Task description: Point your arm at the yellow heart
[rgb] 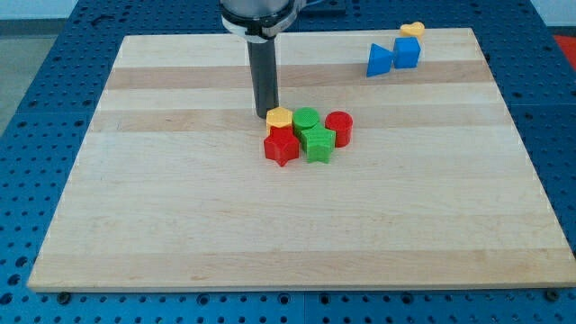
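The yellow heart (pixel 412 30) lies at the view's top right, touching the back of a blue cube (pixel 407 52) near the board's top edge. My tip (pixel 265 114) stands near the board's middle, far to the left of the heart. It touches or nearly touches the left side of a yellow hexagon block (pixel 280 117).
A blue triangle block (pixel 380 60) sits left of the blue cube. Beside my tip is a tight cluster: a green cylinder (pixel 306 119), a red cylinder (pixel 338 128), a red star (pixel 282 146) and a green star (pixel 317 143). The wooden board (pixel 180 216) lies on a blue perforated table.
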Motion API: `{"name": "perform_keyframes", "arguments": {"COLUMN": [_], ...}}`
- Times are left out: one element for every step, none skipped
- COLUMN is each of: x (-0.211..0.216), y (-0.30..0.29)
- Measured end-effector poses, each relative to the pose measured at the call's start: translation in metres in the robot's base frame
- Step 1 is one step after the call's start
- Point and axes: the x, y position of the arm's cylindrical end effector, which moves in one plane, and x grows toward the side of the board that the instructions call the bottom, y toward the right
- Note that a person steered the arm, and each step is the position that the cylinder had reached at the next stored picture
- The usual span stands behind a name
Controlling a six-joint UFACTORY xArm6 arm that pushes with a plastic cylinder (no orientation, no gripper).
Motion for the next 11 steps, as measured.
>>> {"name": "perform_keyframes", "arguments": {"x": [0.002, -0.014, -0.074, -0.103, -0.071, -0.046, -0.060, -0.102, -0.165, -0.185, -0.165], "y": [0.000, -0.014, -0.005, 0.053, 0.113, 0.155, 0.220, 0.274, 0.281, 0.277, 0.267]}}
